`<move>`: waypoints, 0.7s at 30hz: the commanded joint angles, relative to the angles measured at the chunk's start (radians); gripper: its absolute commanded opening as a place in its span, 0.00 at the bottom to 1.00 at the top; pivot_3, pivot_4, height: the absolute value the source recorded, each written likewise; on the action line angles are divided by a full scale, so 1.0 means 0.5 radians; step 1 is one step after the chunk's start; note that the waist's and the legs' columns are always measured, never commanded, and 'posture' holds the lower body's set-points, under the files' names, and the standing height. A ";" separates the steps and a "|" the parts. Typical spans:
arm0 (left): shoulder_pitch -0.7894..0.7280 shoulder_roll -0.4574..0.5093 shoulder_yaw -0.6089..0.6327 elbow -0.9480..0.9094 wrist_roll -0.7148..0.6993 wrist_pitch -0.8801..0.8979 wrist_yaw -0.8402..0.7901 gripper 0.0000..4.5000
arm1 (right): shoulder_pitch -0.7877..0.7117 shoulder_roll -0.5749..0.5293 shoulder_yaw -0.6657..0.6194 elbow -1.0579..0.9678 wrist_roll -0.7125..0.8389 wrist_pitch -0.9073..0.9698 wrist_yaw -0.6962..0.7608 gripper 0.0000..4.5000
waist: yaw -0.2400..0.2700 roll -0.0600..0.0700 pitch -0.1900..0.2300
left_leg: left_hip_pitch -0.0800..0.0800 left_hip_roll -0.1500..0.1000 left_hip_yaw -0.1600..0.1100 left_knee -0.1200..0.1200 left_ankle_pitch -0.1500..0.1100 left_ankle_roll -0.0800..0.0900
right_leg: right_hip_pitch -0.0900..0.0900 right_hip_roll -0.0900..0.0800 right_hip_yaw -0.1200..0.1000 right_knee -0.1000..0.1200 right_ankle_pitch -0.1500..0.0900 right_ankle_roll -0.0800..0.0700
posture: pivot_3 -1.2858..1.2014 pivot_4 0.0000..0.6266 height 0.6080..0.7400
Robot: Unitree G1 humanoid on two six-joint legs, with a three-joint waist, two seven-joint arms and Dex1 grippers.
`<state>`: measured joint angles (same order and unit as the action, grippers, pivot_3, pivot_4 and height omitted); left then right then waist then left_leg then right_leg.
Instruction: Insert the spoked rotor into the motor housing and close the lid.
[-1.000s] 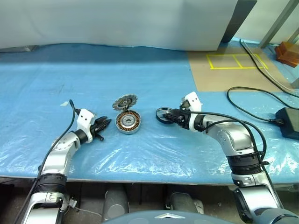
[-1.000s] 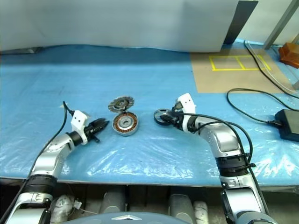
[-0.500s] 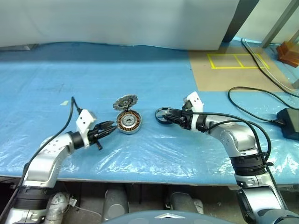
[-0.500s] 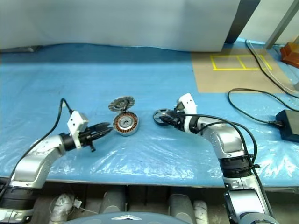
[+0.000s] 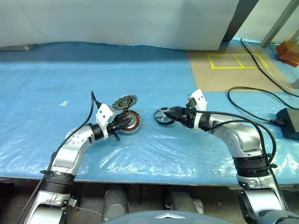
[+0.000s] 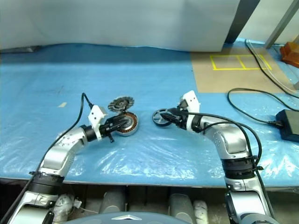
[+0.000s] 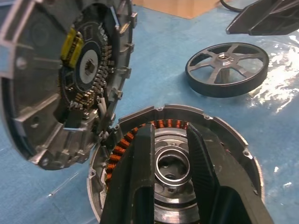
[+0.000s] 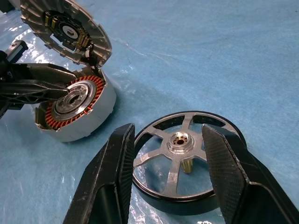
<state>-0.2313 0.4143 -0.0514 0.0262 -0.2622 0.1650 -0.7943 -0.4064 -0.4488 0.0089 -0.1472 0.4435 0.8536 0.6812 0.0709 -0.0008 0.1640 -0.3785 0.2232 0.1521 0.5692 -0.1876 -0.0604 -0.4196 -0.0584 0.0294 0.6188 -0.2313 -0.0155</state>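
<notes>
Between the right gripper's (image 8: 163, 186) spread fingers lies the spoked rotor (image 8: 184, 156), flat on the blue plastic sheet (image 5: 149, 84) with its short shaft pointing down. The fingers flank its dark rim on either side, but I cannot tell whether they touch it; they look placed to close across the rim and lift the disc level.

Just beyond that gripper's tips, toward the other arm, sits the motor housing (image 5: 129, 122), open side up, its ring of copper windings and central hole exposed. The lid (image 5: 124, 101) stands tilted upright at the housing's far edge, apparently hinged or leaning there, its inner face with small electronic parts turned toward the grippers. That leaves the opening free for the rotor.

The left gripper (image 7: 170, 140) reaches over the housing's near rim, its two fingers a little apart and straddling the central hole, holding nothing. By my reading it is there to steady the housing, though contact is hard to confirm.

The rotor is not yet in, so the task looks to be at the pick-up stage; the shaft will need lining up with the central hole.
</notes>
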 commanded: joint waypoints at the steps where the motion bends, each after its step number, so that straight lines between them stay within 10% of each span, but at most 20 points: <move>1: 0.013 -0.007 -0.033 -0.036 0.032 -0.097 -0.019 0.15 | 0.032 -0.036 -0.045 -0.102 0.031 -0.002 -0.013 0.53 | 0.000 0.000 0.000 | 0.000 0.000 0.000 0.000 0.000 0.000 | 0.000 0.000 0.000 0.000 0.000 0.000 | 0.52 0.24 1.00; 21: 0.006 -0.061 -0.023 -0.011 0.049 -0.123 0.038 0.15 | 0.052 -0.066 -0.007 -0.103 0.012 -0.012 -0.039 0.53 | 0.000 0.000 0.000 | 0.001 0.000 0.000 0.003 0.000 0.000 | 0.000 0.000 0.000 0.003 0.000 0.000 | 0.52 0.24 1.00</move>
<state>-0.2199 0.3824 -0.0793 0.0408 -0.2201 0.1107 -0.7756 -0.3795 -0.4731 0.0096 -0.1557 0.4424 0.8586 0.6607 0.0709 -0.0008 0.1640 -0.3782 0.2233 0.1520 0.5704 -0.1876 -0.0603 -0.4195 -0.0585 0.0296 0.6205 -0.2314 -0.0156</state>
